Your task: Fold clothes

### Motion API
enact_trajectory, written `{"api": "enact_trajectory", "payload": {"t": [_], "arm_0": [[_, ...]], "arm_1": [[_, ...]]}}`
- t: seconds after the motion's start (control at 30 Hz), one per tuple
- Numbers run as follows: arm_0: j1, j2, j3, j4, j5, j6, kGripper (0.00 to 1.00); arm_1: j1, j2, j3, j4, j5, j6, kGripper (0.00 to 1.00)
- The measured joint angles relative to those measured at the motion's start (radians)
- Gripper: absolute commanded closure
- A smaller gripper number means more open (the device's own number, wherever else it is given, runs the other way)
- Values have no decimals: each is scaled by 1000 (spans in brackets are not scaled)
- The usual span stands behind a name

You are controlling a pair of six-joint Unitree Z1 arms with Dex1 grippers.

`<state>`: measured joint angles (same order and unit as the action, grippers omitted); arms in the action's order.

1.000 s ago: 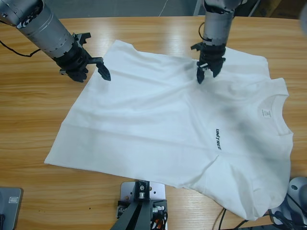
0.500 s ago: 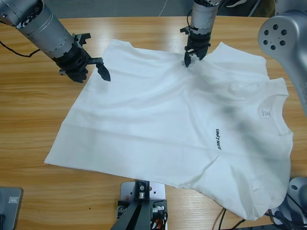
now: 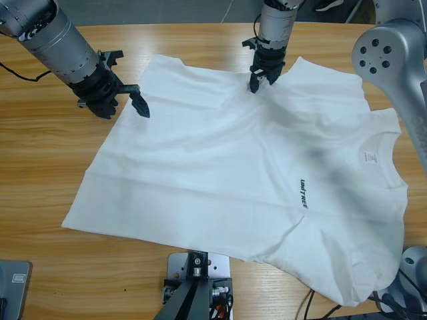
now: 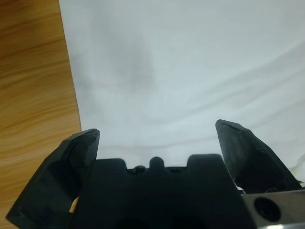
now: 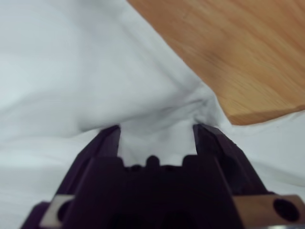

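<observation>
T-shirt (image 3: 247, 180) flat on table (image 3: 200, 40), chest up. Right gripper (image 3: 257, 79) at armpit notch, jaws narrow, fabric bunched between them. Left gripper (image 3: 127, 100) wide apart, hem edge just below. Advice: pinch single layer, lift both evenly, avoid dragging cloth.

**Three cameras, one shirt**

The high view looked down on the table (image 3: 40, 167). The left wrist camera sat close over the T-shirt (image 4: 190, 62) at its edge. The right wrist camera hung closer over another edge.
</observation>
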<state>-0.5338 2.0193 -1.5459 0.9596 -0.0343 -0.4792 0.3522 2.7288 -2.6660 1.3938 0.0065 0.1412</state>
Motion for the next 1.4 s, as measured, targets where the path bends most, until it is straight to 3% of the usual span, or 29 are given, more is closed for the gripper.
{"api": "enact_trajectory", "payload": {"t": [0.27, 0.53, 0.8, 1.07, 1.17, 1.3, 1.4], "arm_0": [[0, -15, 0, 0, 0, 1, 41], [2, -25, 3, 1, 18, 2, 41], [8, -25, 3, 2, 20, 6, 41], [9, -65, 3, 6, 22, 6, 41], [9, -77, 3, 7, 22, 4, 41], [9, -84, 3, 7, 23, -12, 50], [16, -87, 3, 5, 23, -20, 48]], "arm_1": [[16, 4, -7, -35, 33, -2, 405], [45, 17, -12, -316, 30, 9, 395], [30, 25, -11, -421, 12, -58, 400], [-17, 50, -2, -602, 308, -42, 391], [-17, 49, 5, -618, 371, -29, 372], [-17, 32, 13, -583, 389, -47, 151], [-17, -40, 21, -390, 312, -110, 197]]}}
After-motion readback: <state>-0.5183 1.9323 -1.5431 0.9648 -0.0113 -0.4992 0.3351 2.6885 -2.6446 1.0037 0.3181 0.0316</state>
